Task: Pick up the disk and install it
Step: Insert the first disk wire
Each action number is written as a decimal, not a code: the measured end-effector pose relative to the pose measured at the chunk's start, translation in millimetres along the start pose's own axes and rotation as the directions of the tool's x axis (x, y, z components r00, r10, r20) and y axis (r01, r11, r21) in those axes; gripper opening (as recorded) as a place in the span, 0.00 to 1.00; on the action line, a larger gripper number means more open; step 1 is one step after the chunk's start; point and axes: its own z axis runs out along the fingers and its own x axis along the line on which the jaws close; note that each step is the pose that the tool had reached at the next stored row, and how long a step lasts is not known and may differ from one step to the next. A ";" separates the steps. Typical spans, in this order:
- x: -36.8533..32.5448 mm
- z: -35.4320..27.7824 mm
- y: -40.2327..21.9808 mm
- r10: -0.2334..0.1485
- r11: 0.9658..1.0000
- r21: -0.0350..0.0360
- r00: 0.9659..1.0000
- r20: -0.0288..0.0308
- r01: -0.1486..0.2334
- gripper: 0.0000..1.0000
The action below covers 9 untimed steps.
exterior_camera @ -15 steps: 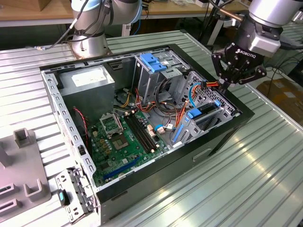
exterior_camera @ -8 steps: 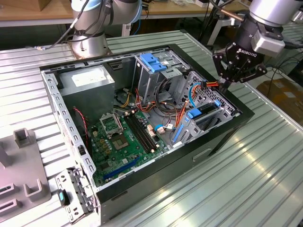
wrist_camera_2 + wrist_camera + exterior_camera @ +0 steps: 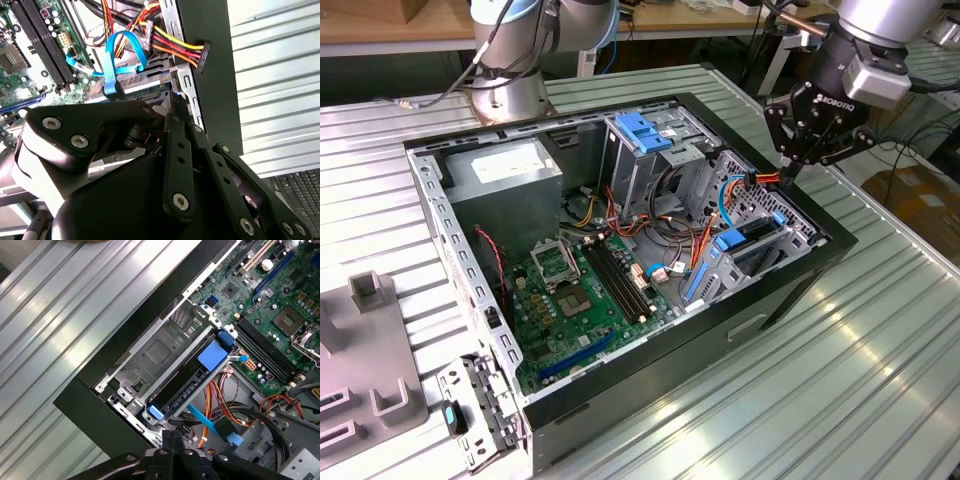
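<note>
We find the disk (image 3: pixel 192 377) seated in the drive bay at the corner of the computer case (image 3: pixel 790 290), blue rails showing. The gripper (image 3: pixel 790 175) hovers above that corner, fingers drawn together and holding nothing.

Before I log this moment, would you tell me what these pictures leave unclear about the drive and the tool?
- Dark rectangular disk with blue side rails: in the first wrist view it sits edge-on in the metal cage, so its label face is hidden.
- Black tool: in the exterior view its tips merge with the orange cable bundle; in both wrist views its own linkage covers them, so open or shut is unclear.
</note>
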 end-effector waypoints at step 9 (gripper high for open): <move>-4.3 1.9 -20.9 -0.024 1.000 0.000 1.000 0.000 0.024 0.11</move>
